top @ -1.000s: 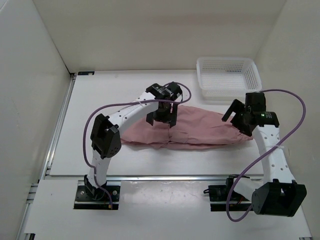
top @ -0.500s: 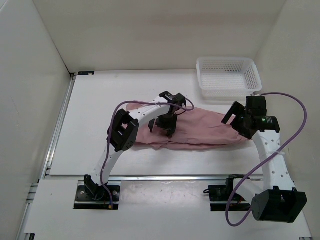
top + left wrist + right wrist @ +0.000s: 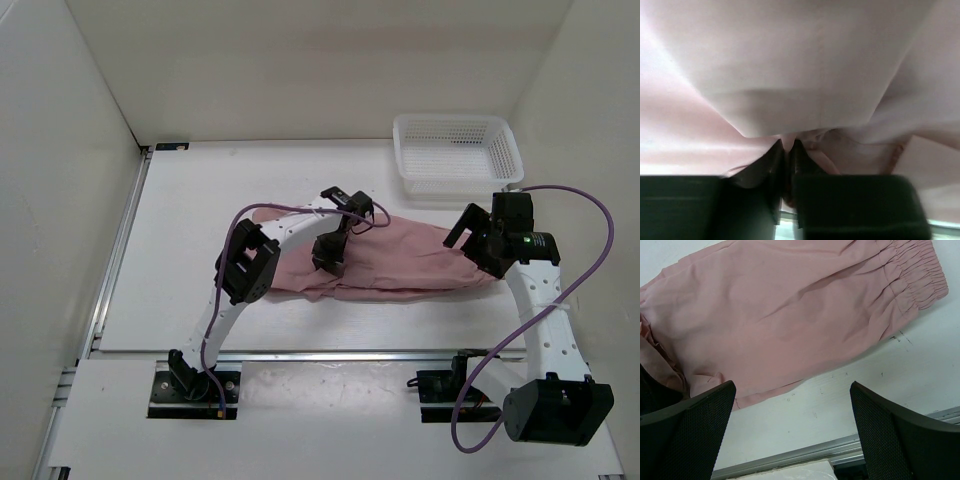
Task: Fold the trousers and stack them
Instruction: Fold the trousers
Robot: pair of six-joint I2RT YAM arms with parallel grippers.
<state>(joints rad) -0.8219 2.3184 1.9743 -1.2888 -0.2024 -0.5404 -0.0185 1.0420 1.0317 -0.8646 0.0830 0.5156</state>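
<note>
The dusty-pink trousers lie folded lengthwise across the middle of the table, gathered waist toward the right. My left gripper is pressed down on the cloth left of its middle. Its jaws are shut on a small pinched fold of the trousers, and pink fabric fills the left wrist view. My right gripper hovers at the waist end, wide open, with bare table between its fingers and the trousers' lower edge just beyond them.
A white mesh basket stands at the back right of the table. White walls enclose the table on the left, back and right. An aluminium rail runs along the near edge, in front of the arm bases.
My left arm reached straight down onto the trousers, and its open jaws closed on a fold of the fabric. The right gripper shifted only slightly and stayed open.
</note>
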